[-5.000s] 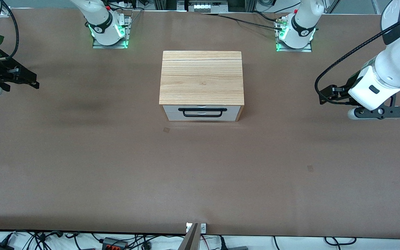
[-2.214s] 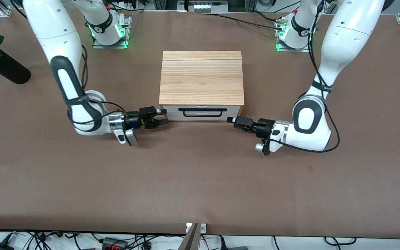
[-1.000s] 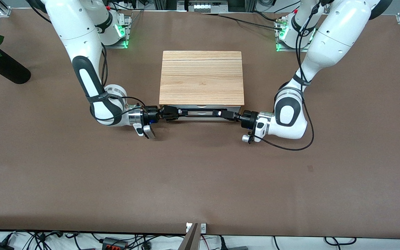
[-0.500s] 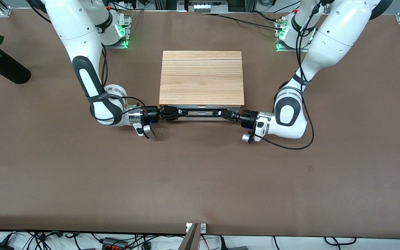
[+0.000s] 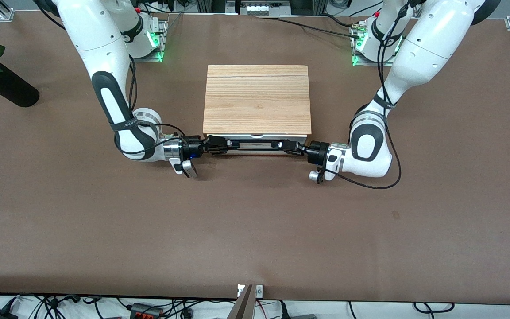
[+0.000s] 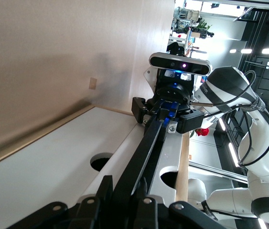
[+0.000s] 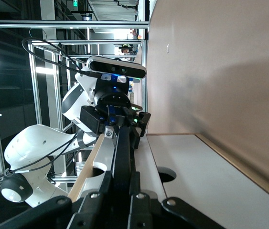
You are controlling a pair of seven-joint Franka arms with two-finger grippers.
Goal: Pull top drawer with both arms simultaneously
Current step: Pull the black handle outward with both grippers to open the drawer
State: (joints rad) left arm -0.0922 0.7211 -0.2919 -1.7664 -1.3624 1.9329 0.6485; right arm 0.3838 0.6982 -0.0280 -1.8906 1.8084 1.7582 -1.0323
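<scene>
- Looking from the front view, the light-wood cabinet point(image 5: 257, 98) stands mid-table between the two arm bases, its front turned toward the front camera. The top drawer point(image 5: 255, 141) sits just under the cabinet's grained top, showing only as a thin white strip with a hint of reddish wood along its lower edge.
- The black bar handle point(image 5: 251, 144) runs across the drawer front. The right gripper point(image 5: 216, 145) reaches in low from the right arm's end of the table and is clamped on that end of the bar; the left gripper point(image 5: 287, 147) comes in from the left arm's end and is clamped on the other end. Both forearms lie low over the table point(image 5: 255, 230).
- A black vase point(image 5: 6, 87) with a red rose lies near the table edge at the right arm's end, well apart from the cabinet.
- In the left wrist view, the left gripper point(image 6: 127, 202) has its fingers closed tight around the handle point(image 6: 144, 157), which runs straight to the right gripper point(image 6: 165, 112), also closed on it. The white drawer front point(image 6: 53, 167) shows round finger holes beside the bar.
- In the right wrist view, the right gripper point(image 7: 120, 188) pinches the handle point(image 7: 121, 152), with the left gripper point(image 7: 117, 124) gripping its other end against the white drawer front point(image 7: 191, 176).
</scene>
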